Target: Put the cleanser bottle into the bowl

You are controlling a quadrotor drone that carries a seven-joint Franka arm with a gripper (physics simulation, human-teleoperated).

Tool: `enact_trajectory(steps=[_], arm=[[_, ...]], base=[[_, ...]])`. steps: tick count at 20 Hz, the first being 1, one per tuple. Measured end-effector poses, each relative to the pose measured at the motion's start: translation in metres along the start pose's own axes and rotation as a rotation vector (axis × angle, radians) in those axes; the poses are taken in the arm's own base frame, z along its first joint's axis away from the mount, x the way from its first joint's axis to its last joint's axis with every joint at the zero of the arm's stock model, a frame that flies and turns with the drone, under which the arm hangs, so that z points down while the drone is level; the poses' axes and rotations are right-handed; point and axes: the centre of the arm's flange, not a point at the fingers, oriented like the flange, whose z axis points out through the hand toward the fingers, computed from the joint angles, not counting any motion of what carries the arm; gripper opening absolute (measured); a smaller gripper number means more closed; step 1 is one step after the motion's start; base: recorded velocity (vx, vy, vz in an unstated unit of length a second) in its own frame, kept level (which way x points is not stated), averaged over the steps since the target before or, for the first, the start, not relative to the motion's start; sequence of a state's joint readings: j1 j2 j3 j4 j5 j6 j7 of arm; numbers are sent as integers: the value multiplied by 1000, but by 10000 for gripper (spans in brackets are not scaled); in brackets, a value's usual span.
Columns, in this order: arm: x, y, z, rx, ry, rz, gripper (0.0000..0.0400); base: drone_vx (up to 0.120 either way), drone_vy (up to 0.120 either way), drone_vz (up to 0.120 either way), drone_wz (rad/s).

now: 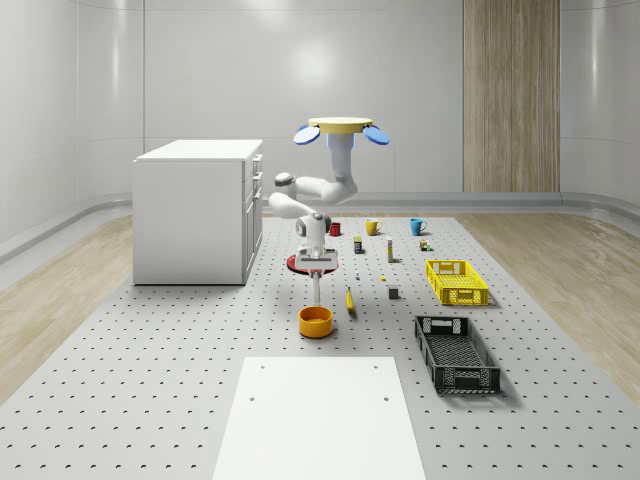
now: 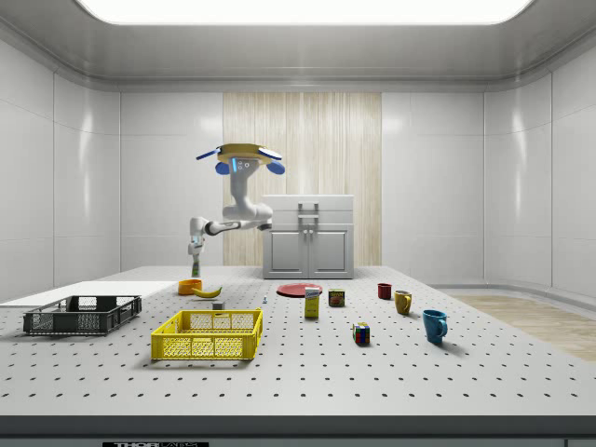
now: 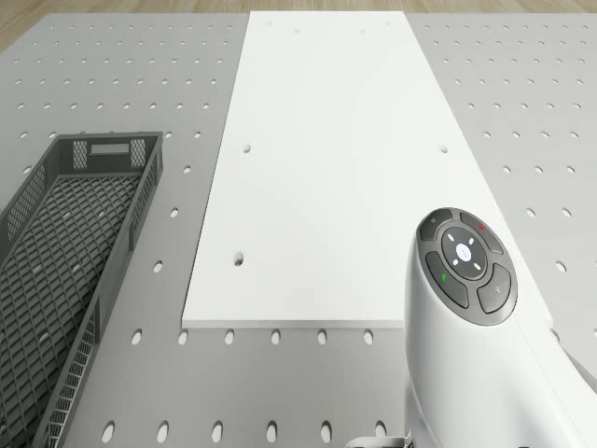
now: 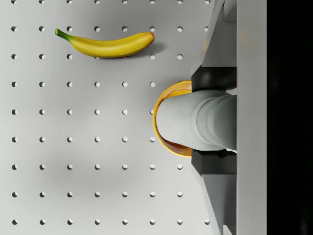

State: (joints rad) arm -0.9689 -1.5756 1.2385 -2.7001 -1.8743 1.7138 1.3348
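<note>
The drone point(image 1: 340, 128) hovers above the perforated table, a little behind the orange bowl point(image 1: 315, 321). Its arm bends down to the gripper point(image 1: 315, 270), which is shut on the cleanser bottle point(image 1: 316, 290). The pale bottle hangs upright, its lower end just above the bowl. In the wrist view the bottle point(image 4: 195, 120) sits between the dark fingers point(image 4: 211, 81), and the bowl's rim point(image 4: 157, 125) shows as an orange arc underneath it. From the side, the gripper point(image 2: 193, 253) holds the bottle point(image 2: 195, 268) directly over the bowl point(image 2: 190, 288).
A banana point(image 1: 350, 300) lies just to the whole-scene view's right of the bowl. A red plate point(image 1: 296, 264) sits behind the gripper. A yellow crate point(image 1: 456, 281), a black crate point(image 1: 456, 352), a white board point(image 1: 315, 420), a white cabinet point(image 1: 195, 210) and several mugs stand around.
</note>
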Motion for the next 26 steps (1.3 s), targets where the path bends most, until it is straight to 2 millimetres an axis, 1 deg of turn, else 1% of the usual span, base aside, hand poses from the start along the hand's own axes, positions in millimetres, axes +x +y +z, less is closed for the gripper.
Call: enact_trajectory(steps=[3,6,13,22,23,24,25,26], arm=[[0,0,0,0,0,0,153],[0,0,7,0,0,0,153],[1,-1,33,0,1,0,153],[8,-8,54,0,0,0,153],[9,-9,56,0,0,0,172],[9,-9,57,0,-1,0,223],[9,-9,59,1,-1,0,262],[9,-9,58,1,-2,0,293]], base=[[0,0,-120,0],[0,0,0,0],[0,0,0,0],[0,0,0,0],[0,0,0,0],[0,0,0,0],[0,0,0,0],[0,0,0,0]])
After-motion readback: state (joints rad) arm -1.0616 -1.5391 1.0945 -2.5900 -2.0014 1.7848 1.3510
